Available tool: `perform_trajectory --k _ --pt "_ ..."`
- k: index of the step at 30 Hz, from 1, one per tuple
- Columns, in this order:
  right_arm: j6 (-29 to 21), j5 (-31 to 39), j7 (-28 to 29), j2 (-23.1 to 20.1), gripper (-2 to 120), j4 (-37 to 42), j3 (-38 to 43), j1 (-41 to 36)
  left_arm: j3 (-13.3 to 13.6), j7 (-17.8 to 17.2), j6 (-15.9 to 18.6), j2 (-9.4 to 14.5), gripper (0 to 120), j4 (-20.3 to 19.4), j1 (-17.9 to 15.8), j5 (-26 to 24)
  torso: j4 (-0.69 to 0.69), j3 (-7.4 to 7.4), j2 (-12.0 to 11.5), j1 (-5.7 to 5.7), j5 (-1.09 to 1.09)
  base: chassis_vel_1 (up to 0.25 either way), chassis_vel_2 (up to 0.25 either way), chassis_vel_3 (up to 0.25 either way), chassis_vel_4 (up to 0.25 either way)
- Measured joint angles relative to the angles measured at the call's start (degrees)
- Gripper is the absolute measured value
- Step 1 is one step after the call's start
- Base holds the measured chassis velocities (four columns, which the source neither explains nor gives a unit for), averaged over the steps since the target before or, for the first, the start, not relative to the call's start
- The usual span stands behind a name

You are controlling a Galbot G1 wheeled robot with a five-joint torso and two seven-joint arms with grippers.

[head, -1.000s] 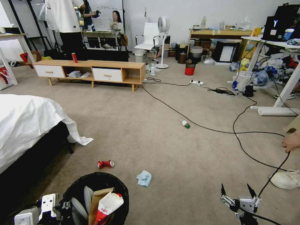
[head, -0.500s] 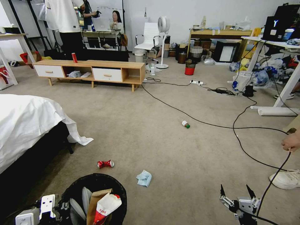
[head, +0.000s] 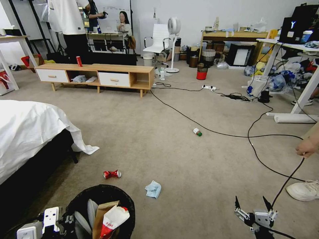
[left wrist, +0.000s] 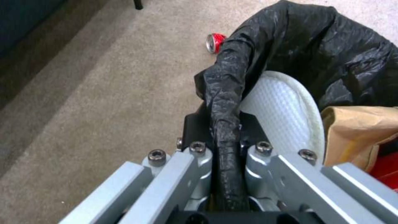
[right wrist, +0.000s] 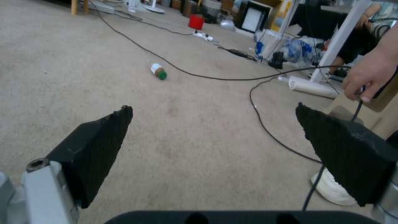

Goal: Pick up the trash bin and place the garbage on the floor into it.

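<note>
The trash bin, black with a black liner, is at the bottom left of the head view. My left gripper is shut on its rim, and the left wrist view shows the liner pinched between the fingers. Inside lie a brown paper bag and a red-white packet. On the floor lie a crushed red can, a pale-blue tissue and a green-capped bottle. My right gripper hangs open over bare carpet, well right of the tissue.
A bed with a white sheet borders the left. Black cables cross the carpet past the bottle. At the right edge a person's hand holds a cable above a white shoe. A wooden bench stands far back.
The person's hand at the right has lifted the cable slightly. The bin sits a touch lower in the head view. My right gripper has barely moved.
</note>
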Motion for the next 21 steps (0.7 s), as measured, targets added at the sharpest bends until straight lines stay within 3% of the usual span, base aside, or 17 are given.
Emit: perform_trajectory --k 9,21 --pt "0.0 0.0 0.0 -0.1 100 0.1 0.1 0.0 0.0 -0.2 0.2 -0.1 4 -0.1 0.1 0.0 0.0 0.0 0.0 0.0 0.0 0.0 0.0 0.0 0.0" --pt "0.0 0.1 0.0 -0.1 100 0.0 0.0 0.1 0.0 -0.3 0.3 -0.1 4 -0.1 0.0 -0.2 0.01 0.0 0.0 0.0 0.0 0.067 0.069 0.059 0.068"
